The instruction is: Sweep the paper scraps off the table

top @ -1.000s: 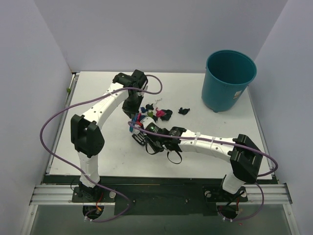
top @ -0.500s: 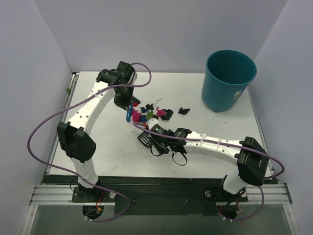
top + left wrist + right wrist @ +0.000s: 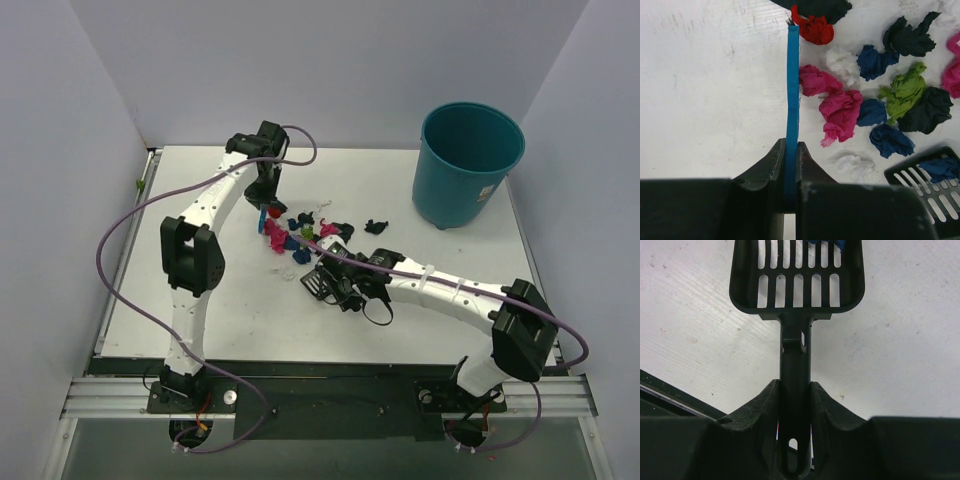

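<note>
The small blue hand brush [image 3: 792, 85] is clamped edge-on between the jaws of the left gripper [image 3: 791, 150], which are closed tight on its thin body. Its far end reaches up to a red scrap [image 3: 815, 30]; whether the bristles touch the table [image 3: 705, 90] cannot be told. The paper scraps [image 3: 841, 112] are gathered in a loose cluster to the right of the brush in the left wrist view: pink, white, dark blue, green, black and red bits, several touching one another, the nearest pink ones just beside the brush. From above, the cluster is seen near the middle of the table, between the two grippers, with one black scrap [image 3: 376, 226] lying apart toward the teal round bin [image 3: 468, 165] at the far right corner. The handle of the black slotted scoop [image 3: 797, 275] is held by the right gripper [image 3: 794, 390], whose jaws are pressed against it on both sides, parted only by the handle itself. The scoop is placed on the near side of the cluster, its pan turned toward the scraps. One dark blue scrap [image 3: 940, 167] is seen inside the slotted pan; the rest lie on the tabletop
</note>
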Controlling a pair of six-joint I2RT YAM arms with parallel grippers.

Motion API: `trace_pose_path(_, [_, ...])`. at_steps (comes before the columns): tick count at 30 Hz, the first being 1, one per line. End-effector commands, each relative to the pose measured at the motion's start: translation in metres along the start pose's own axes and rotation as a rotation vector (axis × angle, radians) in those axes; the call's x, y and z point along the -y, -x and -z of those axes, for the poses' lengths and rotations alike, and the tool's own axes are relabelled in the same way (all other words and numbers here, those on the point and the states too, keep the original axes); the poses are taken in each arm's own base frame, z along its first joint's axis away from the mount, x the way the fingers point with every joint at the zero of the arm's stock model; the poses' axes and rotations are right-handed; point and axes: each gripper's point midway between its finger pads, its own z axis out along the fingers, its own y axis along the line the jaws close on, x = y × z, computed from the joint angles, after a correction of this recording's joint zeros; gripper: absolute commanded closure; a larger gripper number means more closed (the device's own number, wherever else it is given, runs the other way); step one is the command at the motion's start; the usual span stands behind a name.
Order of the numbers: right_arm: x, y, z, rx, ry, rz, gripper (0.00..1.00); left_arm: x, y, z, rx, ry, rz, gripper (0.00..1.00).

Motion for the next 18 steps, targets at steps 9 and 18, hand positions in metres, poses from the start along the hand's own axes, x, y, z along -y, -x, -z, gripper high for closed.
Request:
trace_pose_path(9, [0.002, 0.040, -0.013, -0.078, 0.029, 0.000, 1.00, 0.042, -0.025, -0.023, -0.138, -0.148, -0.122, 1.00])
trace_pose_path(18, [-0.001, 0.057, -0.027, -0.057, 0.025, -0.012, 1.00, 0.086, -0.064, 0.002, -0.181, -0.301, -0.179, 1.00])
